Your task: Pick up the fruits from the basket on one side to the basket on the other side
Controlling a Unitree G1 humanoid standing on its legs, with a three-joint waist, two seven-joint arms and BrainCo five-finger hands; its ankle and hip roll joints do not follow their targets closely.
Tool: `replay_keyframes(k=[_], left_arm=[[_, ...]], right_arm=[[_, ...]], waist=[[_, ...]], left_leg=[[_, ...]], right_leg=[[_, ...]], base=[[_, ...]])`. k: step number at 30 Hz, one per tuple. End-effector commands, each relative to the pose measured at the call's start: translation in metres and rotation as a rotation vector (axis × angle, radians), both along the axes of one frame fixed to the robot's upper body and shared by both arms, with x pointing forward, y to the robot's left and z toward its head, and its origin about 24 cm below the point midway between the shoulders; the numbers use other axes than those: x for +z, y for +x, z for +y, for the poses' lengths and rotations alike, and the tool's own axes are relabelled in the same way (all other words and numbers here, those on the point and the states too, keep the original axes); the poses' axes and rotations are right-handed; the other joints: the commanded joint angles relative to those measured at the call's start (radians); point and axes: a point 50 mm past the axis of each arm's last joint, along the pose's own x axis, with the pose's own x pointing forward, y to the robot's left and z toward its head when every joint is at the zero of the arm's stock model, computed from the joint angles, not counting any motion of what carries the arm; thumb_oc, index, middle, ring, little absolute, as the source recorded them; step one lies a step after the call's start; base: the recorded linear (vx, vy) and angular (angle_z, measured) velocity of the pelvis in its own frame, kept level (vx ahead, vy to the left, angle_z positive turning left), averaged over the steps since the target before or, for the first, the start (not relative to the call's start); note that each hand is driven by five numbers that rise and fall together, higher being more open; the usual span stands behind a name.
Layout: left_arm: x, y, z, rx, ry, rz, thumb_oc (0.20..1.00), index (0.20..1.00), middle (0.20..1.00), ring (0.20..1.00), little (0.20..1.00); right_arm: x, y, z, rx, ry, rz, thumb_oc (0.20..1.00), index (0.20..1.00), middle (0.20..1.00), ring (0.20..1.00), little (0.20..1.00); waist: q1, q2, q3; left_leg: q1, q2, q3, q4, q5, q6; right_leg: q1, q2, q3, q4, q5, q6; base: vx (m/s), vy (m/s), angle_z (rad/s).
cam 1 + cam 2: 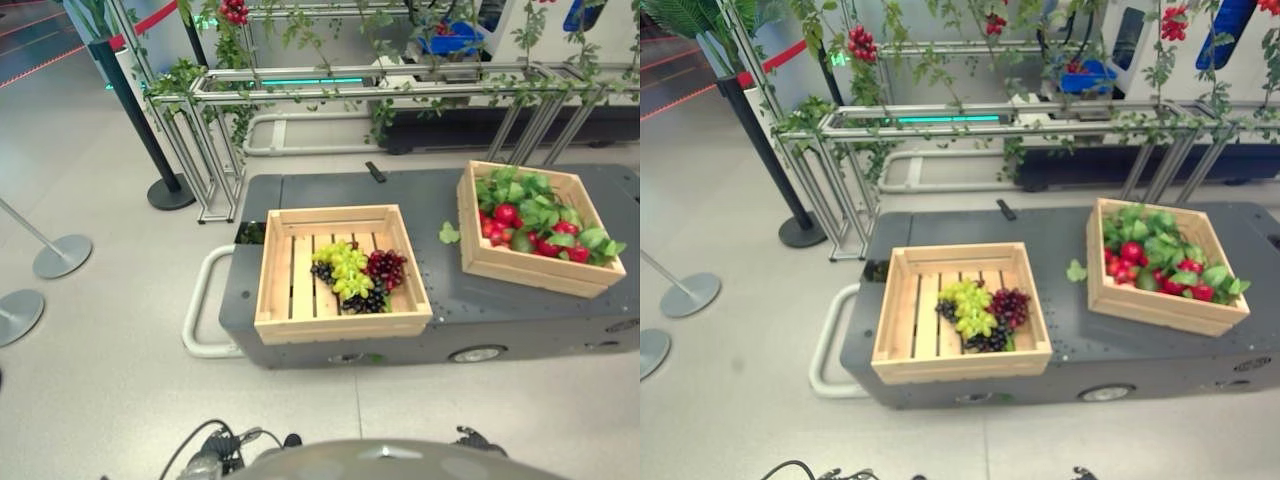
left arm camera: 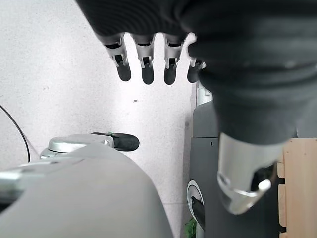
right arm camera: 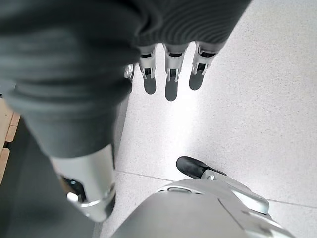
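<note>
Two wooden baskets point(image 1: 343, 270) point(image 1: 536, 228) hold grapes point(image 1: 356, 276), tomatoes and leafy greens.

A low dark grey cart point(image 1: 400, 200) stands on a pale speckled floor point(image 1: 90, 380). A white tube handle point(image 1: 200, 305) loops from the cart's left end. A small black bar-shaped object point(image 1: 375, 171) lies near its far edge, and a loose green leaf point(image 1: 448, 234) lies on its top. Behind the cart runs a metal frame point(image 1: 300, 85) hung with leafy vines and red berries point(image 1: 235, 12). Left of the cart stand a black post point(image 1: 140, 125) and round silver stanchion bases point(image 1: 62, 255).
</note>
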Motion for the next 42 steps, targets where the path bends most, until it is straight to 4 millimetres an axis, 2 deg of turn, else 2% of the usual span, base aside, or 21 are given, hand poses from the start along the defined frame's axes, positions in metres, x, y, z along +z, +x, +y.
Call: replay_keyframes(k=[1, 11, 20, 24, 25, 26, 29, 32, 34, 36, 37, 38, 40, 41, 42], left_arm=[[0.001, 0.020, -0.007, 0.005, -0.019, -0.031, 1.000, 1.000, 1.000, 1.000, 1.000], [0.002, 0.023, -0.007, 0.059, -0.039, -0.055, 1.000, 1.000, 1.000, 1.000, 1.000], [0.018, 0.061, -0.003, 0.080, -0.005, -0.263, 1.000, 1.000, 1.000, 1.000, 1.000], [0.043, 0.095, -0.004, 0.066, 0.005, -0.475, 1.000, 1.000, 1.000, 1.000, 1.000], [0.062, 0.111, -0.002, 0.058, 0.001, -0.607, 1.000, 1.000, 1.000, 1.000, 1.000], [0.062, 0.110, -0.002, 0.058, 0.001, -0.606, 1.000, 1.000, 1.000, 1.000, 1.000], [0.091, 0.127, 0.000, 0.029, -0.008, -0.774, 1.000, 1.000, 1.000, 1.000, 1.000], [0.112, 0.135, 0.001, 0.003, -0.014, -0.882, 1.000, 1.000, 1.000, 1.000, 1.000], [0.123, 0.139, 0.000, 0.004, -0.017, -0.939, 1.000, 1.000, 1.000, 1.000, 1.000], [0.130, 0.142, 0.002, 0.000, -0.008, -0.969, 1.000, 1.000, 1.000, 1.000, 1.000], [0.136, 0.143, 0.001, -0.013, -0.005, -0.996, 1.000, 1.000, 1.000, 1.000, 1.000], [0.140, 0.145, 0.001, -0.019, -0.004, -1.016, 1.000, 1.000, 1.000, 1.000, 1.000], [0.149, 0.149, 0.001, -0.038, 0.016, -1.049, 1.000, 1.000, 1.000, 1.000, 1.000], [0.157, 0.153, 0.003, -0.051, 0.036, -1.080, 1.000, 1.000, 1.000, 1.000, 1.000], [0.157, 0.153, 0.003, -0.051, 0.036, -1.080, 1.000, 1.000, 1.000, 1.000, 1.000]], right_arm=[[0.005, 0.017, -0.010, 0.040, -0.034, -0.024, 1.000, 1.000, 1.000, 1.000, 1.000], [0.005, 0.018, -0.011, 0.039, -0.036, -0.025, 1.000, 1.000, 1.000, 1.000, 1.000], [0.013, 0.033, -0.019, 0.025, -0.071, -0.113, 1.000, 1.000, 1.000, 1.000, 1.000], [0.017, 0.041, -0.023, 0.026, -0.092, -0.154, 1.000, 1.000, 1.000, 1.000, 1.000], [0.018, 0.041, -0.026, 0.026, -0.098, -0.165, 1.000, 1.000, 1.000, 1.000, 1.000], [0.018, 0.041, -0.026, 0.026, -0.098, -0.164, 1.000, 1.000, 1.000, 1.000, 1.000], [0.020, 0.041, -0.032, 0.015, -0.107, -0.166, 1.000, 1.000, 1.000, 1.000, 1.000], [0.021, 0.039, -0.038, 0.000, -0.120, -0.157, 1.000, 1.000, 1.000, 1.000, 1.000], [0.022, 0.041, -0.041, -0.010, -0.129, -0.159, 1.000, 1.000, 1.000, 1.000, 1.000], [0.023, 0.042, -0.042, -0.018, -0.132, -0.160, 1.000, 1.000, 1.000, 1.000, 1.000], [0.022, 0.039, -0.044, -0.023, -0.139, -0.144, 1.000, 1.000, 1.000, 1.000, 1.000], [0.022, 0.037, -0.045, -0.031, -0.143, -0.137, 1.000, 1.000, 1.000, 1.000, 1.000], [0.022, 0.032, -0.049, -0.053, -0.153, -0.125, 1.000, 1.000, 1.000, 1.000, 1.000], [0.023, 0.031, -0.052, -0.068, -0.161, -0.127, 1.000, 1.000, 1.000, 1.000, 1.000], [0.023, 0.032, -0.052, -0.068, -0.161, -0.127, 1.000, 1.000, 1.000, 1.000, 1.000]], waist=[[0.009, -0.022, 0.021], [0.008, -0.017, 0.028], [0.010, 0.001, 0.066], [0.014, 0.005, 0.091], [0.019, 0.008, 0.107], [0.018, 0.008, 0.106], [0.029, 0.006, 0.136], [0.038, 0.011, 0.162], [0.050, 0.012, 0.180], [0.054, 0.013, 0.181], [0.054, 0.012, 0.172], [0.052, 0.017, 0.167], [0.047, 0.030, 0.168], [0.047, 0.043, 0.169], [0.048, 0.043, 0.169]], left_leg=[[0.046, -0.003, 0.006, 0.059, -0.137, -0.013], [0.046, 0.004, 0.004, 0.056, -0.132, -0.019], [0.004, 0.011, -0.017, 0.105, -0.125, -0.035], [-0.031, 0.001, -0.034, 0.159, -0.131, -0.039], [-0.053, -0.009, -0.044, 0.196, -0.133, -0.041], [-0.054, -0.009, -0.045, 0.199, -0.134, -0.041], [-0.111, -0.040, -0.057, 0.301, -0.130, -0.051], [-0.176, -0.062, -0.064, 0.419, -0.100, -0.060], [-0.217, -0.095, -0.095, 0.455, -0.084, -0.065], [-0.229, -0.097, -0.101, 0.438, -0.094, -0.062], [-0.217, -0.050, -0.089, 0.375, -0.107, -0.065], [-0.219, -0.005, -0.085, 0.321, -0.086, -0.073], [-0.232, 0.083, -0.061, 0.213, -0.007, -0.088], [-0.238, 0.126, -0.028, 0.146, 0.045, -0.099], [-0.235, 0.126, -0.026, 0.142, 0.047, -0.099]], right_leg=[[-0.010, -0.031, -0.031, 0.041, -0.058, 0.056], [-0.011, -0.025, -0.031, 0.038, -0.062, 0.053], [-0.024, -0.013, -0.039, 0.043, -0.069, 0.039], [-0.029, -0.009, -0.043, 0.043, -0.070, 0.030], [-0.029, -0.009, -0.046, 0.044, -0.072, 0.026], [-0.030, -0.009, -0.047, 0.044, -0.072, 0.027], [-0.030, -0.022, -0.055, 0.046, -0.069, 0.019], [-0.026, -0.027, -0.066, 0.046, -0.067, 0.011], [-0.028, -0.030, -0.065, 0.047, -0.066, 0.006], [-0.033, -0.030, -0.063, 0.048, -0.070, 0.008], [-0.035, -0.032, -0.062, 0.052, -0.076, 0.015], [-0.032, -0.032, -0.067, 0.055, -0.080, 0.023], [-0.030, -0.032, -0.074, 0.063, -0.090, 0.039], [-0.018, -0.036, -0.081, 0.061, -0.102, 0.050], [-0.018, -0.035, -0.080, 0.062, -0.102, 0.049]], base=[[0.00, 0.000, 0.00], [0.00, -0.003, 0.00], [-0.03, -0.035, 0.04], [-0.06, -0.055, 0.12], [-0.05, -0.044, 0.12], [-0.05, -0.041, 0.10], [-0.06, -0.031, 0.12], [-0.06, -0.019, 0.18], [-0.05, -0.006, 0.11], [0.02, 0.023, -0.02], [0.08, 0.097, -0.05], [0.12, 0.130, 0.03], [0.14, 0.177, 0.23], [0.12, 0.162, 0.28], [0.11, 0.176, 0.25]])
